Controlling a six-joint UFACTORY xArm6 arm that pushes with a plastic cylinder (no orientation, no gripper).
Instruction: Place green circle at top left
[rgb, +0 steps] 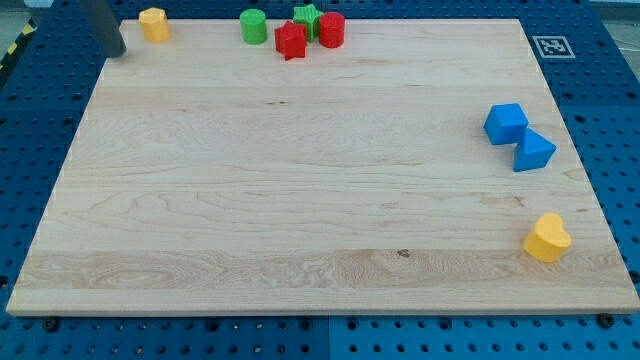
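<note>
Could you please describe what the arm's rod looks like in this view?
Only the lower part of the rod shows, at the view's top left: a plain, straight, dark grey cylinder, slightly blurred, with no visible cables or markings. My tip ends bluntly at the board's corner.

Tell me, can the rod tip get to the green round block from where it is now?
Probably yes. My tip stands at the board's top left; only the yellow block sits between it and the green round block, and it could pass below it.

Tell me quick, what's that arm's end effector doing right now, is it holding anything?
My tip: a bare rod, nothing to open or close, holding nothing. It sits at the board's top left corner, left of the yellow block, apart from it, and well left of the green circle.
</note>
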